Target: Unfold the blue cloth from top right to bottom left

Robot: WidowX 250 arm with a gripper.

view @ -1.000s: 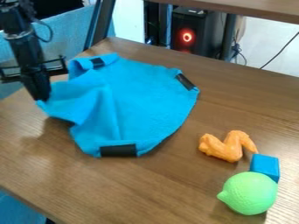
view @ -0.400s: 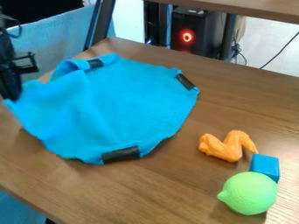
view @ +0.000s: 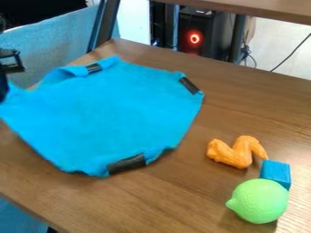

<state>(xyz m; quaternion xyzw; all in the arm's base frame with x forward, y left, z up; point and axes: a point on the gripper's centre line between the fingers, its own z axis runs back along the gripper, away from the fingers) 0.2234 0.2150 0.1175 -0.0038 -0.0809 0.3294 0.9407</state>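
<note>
The black gripper (view: 3, 88) is at the far left edge of the camera view, partly cut off, and holds the left corner of the blue cloth. Spread wide over the left and middle of the table, the blue cloth (view: 112, 116) has black strips on its top, right and bottom edges. Its left part is pulled out to the view's edge and looks slightly raised. Near the top strip the edge is curled over.
On the wooden table (view: 182, 195), an orange wing-shaped toy (view: 236, 152), a blue block (view: 276, 172) and a green lemon-shaped toy (view: 259, 201) sit at the lower right. A dark post and a shelf edge stand behind the table.
The gripper has moved left, drawing the cloth's left corner with it. The fold at the left has opened out, and the cloth's lower edge has shifted slightly down and left.
</note>
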